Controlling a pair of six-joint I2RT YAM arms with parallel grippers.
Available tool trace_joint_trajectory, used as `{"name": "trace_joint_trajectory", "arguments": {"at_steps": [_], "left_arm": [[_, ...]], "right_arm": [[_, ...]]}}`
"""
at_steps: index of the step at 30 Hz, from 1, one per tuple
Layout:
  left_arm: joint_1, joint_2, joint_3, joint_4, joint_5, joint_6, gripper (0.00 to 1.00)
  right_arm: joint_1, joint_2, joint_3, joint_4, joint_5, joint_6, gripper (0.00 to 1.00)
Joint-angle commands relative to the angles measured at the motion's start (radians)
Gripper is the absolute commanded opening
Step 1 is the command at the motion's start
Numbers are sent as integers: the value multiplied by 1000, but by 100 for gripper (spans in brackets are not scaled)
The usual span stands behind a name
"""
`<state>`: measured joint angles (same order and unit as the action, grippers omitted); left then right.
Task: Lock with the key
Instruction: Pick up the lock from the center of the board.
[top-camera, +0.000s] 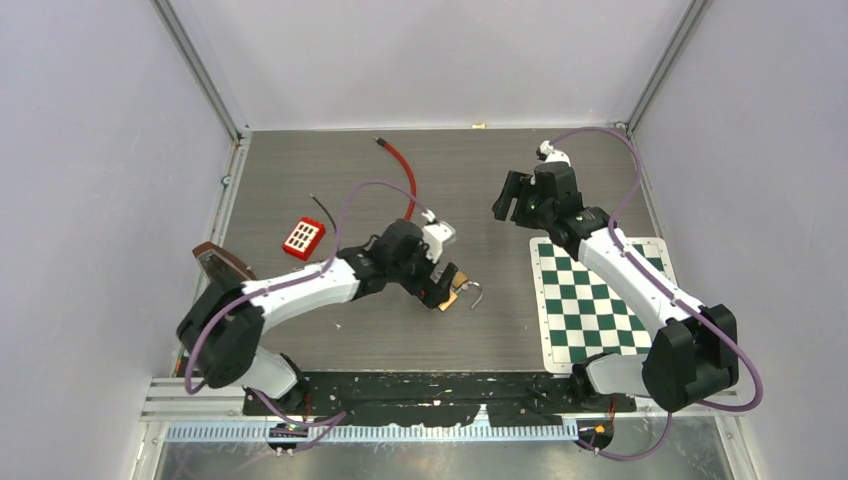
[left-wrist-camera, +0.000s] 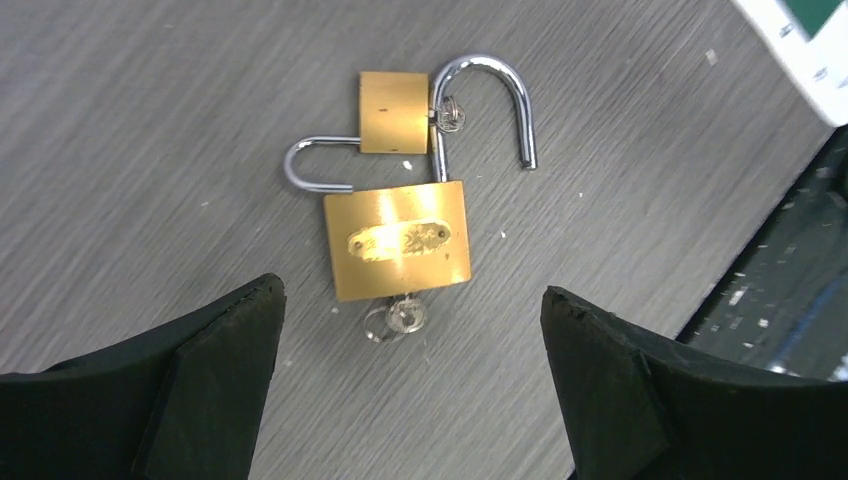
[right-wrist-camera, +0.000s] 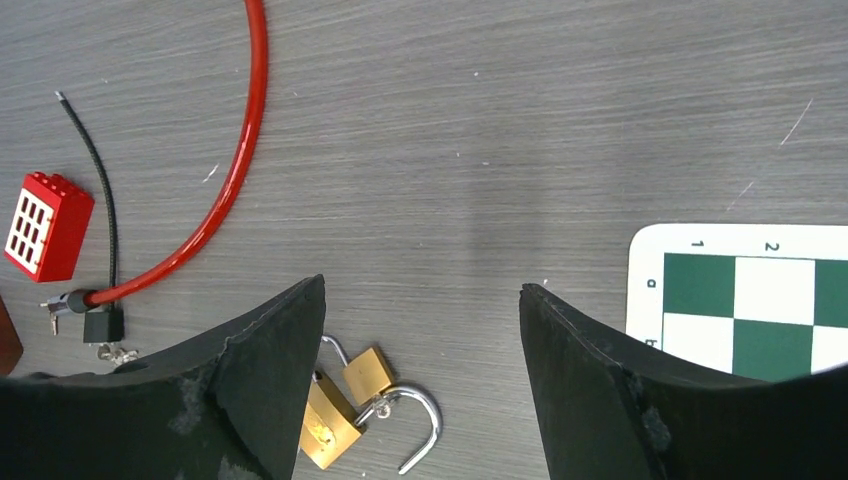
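Observation:
Two brass padlocks lie on the grey table. The large padlock (left-wrist-camera: 398, 240) has its shackle (left-wrist-camera: 490, 100) swung open and a key (left-wrist-camera: 405, 316) in its bottom. The small padlock (left-wrist-camera: 393, 112) rests against it with an open shackle and a key (left-wrist-camera: 450, 113) in it. My left gripper (left-wrist-camera: 410, 296) is open and hovers just above the large padlock's key end; in the top view it (top-camera: 447, 285) covers part of the large padlock. My right gripper (right-wrist-camera: 422, 290) is open and empty, held high over the far table (top-camera: 510, 205); both padlocks (right-wrist-camera: 345, 405) show below it.
A red cable (top-camera: 400, 170) and a thin black cable (right-wrist-camera: 95, 200) lie at the back left. A red brick (top-camera: 303, 238) sits behind the left arm. A green-and-white chessboard mat (top-camera: 595, 300) lies at the right. A brown object (top-camera: 222, 262) is at the left edge.

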<state>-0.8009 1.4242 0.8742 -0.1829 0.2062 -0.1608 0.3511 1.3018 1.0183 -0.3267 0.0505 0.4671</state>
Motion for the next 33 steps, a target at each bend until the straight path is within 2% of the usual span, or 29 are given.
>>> {"name": "trace_joint_trajectory", "arguments": {"at_steps": [1,6,10,18,26,33], "left_arm": [[-87,120,93,37,-143,22,95],[-137,191,123,31,-277,4,95],[-150,233,127,9,-317,-2,97],[-151,303,154,-17,-280,-8,94],[-152,340,164,-39,-322,-12,88],[-158,359,152,-56,-354,-7,87]], "right_arm": [[5,-4,-6,-7,21,18,78],[5,-10,-14,-22,20,17,77],[5,-10,-19,-30,19,21,77],[4,-2,-21,-36,15,31,77],[5,0,-29,-39,17,51,76],[3,3,-33,-55,32,70,73]]}}
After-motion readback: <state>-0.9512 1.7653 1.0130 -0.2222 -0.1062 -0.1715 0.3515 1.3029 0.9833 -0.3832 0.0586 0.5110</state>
